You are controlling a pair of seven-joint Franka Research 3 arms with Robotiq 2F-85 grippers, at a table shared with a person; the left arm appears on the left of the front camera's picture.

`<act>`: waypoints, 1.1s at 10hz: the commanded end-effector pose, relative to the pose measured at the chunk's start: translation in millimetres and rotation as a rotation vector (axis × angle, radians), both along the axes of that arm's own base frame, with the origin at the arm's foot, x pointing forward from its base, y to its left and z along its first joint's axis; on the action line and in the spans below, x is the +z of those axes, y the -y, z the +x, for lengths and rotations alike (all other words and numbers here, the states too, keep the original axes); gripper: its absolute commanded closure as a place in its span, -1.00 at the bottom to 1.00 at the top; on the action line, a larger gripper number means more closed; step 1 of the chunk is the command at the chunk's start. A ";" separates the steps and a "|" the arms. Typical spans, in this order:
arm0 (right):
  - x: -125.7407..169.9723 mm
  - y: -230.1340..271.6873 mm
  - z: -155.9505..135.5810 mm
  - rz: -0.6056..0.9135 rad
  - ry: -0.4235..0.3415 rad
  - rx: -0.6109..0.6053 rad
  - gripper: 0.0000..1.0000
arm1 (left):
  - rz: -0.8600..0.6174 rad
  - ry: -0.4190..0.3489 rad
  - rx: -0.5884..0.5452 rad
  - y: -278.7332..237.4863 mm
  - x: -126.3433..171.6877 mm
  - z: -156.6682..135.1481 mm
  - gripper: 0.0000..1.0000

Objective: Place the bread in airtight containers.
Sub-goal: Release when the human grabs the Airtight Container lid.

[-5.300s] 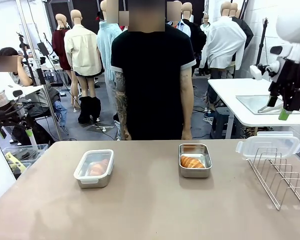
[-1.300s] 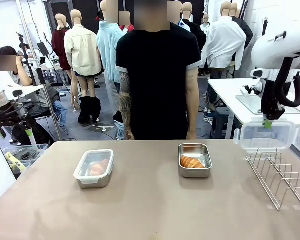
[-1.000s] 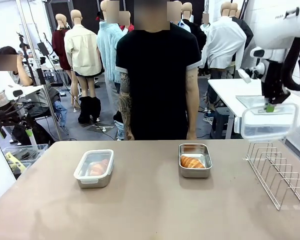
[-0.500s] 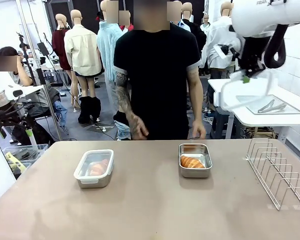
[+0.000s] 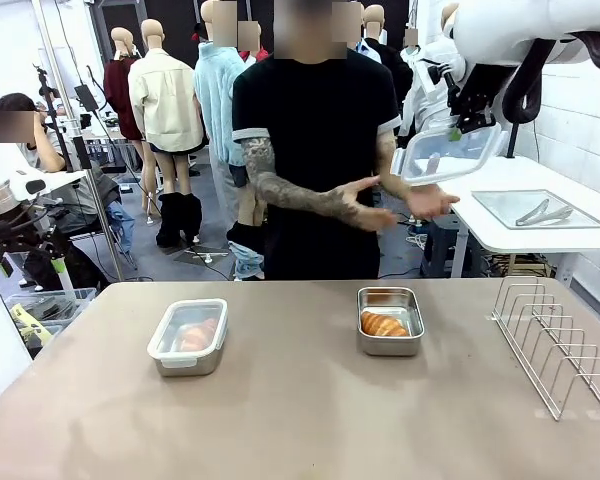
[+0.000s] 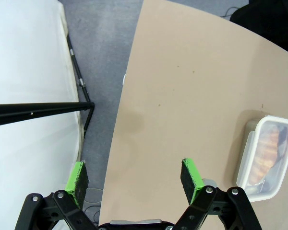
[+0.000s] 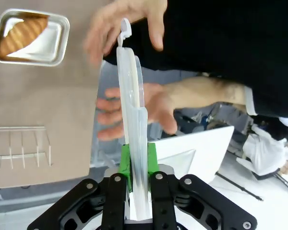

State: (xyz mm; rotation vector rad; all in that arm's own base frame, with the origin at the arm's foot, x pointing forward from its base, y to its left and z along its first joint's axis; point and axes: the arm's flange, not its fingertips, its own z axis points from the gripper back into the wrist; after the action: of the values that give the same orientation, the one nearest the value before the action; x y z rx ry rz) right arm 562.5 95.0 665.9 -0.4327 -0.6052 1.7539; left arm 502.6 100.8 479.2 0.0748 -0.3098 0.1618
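Nearest, over the tabletop's left edge: left gripper (image 6: 134,178) spread wide, holding nothing. Toward the left side of the tabletop (image 5: 300,420), lidded tin (image 5: 188,336) with a croissant (image 5: 198,334) sealed inside. Right of centre, nearer the far edge, open tin (image 5: 390,320) with the second croissant (image 5: 384,324) lying in it, uncovered. By the right edge, empty wire rack (image 5: 560,345). Beyond the far edge and high up, right gripper (image 5: 456,128) pinched on the rim of the clear lid (image 5: 448,152), carried tilted, just above the person's two open hands (image 5: 400,208).

Step in hand, by appearance: bringing the second lid across, possibly for handover. Next move likely calls for lowering it flat and square over the open tin, or releasing it into the waiting hands.

No legible brand, label or writing.
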 end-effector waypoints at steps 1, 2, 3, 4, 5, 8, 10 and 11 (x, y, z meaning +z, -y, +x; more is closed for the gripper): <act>-0.6 8.7 6.4 0.032 -0.024 0.023 1.00 | 0.008 -0.001 0.006 -0.5 0.2 -1.7 -1.00; 0.0 0.0 0.0 0.000 0.000 0.000 1.00 | 0.008 -0.001 0.006 -0.5 0.2 -1.7 -1.00; 0.0 0.0 0.0 0.000 0.000 0.000 1.00 | 0.008 -0.001 0.006 -0.5 0.2 -1.7 -1.00; 0.0 0.0 0.0 0.000 0.000 0.000 1.00 | 0.008 -0.001 0.006 -0.5 0.2 -1.7 -1.00; 0.0 0.0 0.0 0.000 0.000 0.000 1.00 | 0.008 -0.001 0.006 -0.5 0.2 -1.7 -1.00; 0.0 0.0 0.0 0.000 0.000 0.000 1.00 | 0.008 -0.001 0.006 -0.5 0.2 -1.7 -1.00; 0.0 0.0 0.0 0.000 0.000 0.000 1.00 | 0.008 -0.001 0.006 -0.5 0.2 -1.7 -1.00; 0.0 0.0 0.0 0.000 0.000 0.000 1.00 | 0.008 -0.001 0.006 -0.5 0.2 -1.7 -1.00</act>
State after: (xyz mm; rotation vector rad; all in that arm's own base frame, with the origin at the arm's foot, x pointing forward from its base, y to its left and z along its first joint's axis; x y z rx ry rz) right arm 563.3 96.0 664.2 -0.4141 -0.6160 1.7585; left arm 502.6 100.8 479.2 0.0748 -0.3098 0.1618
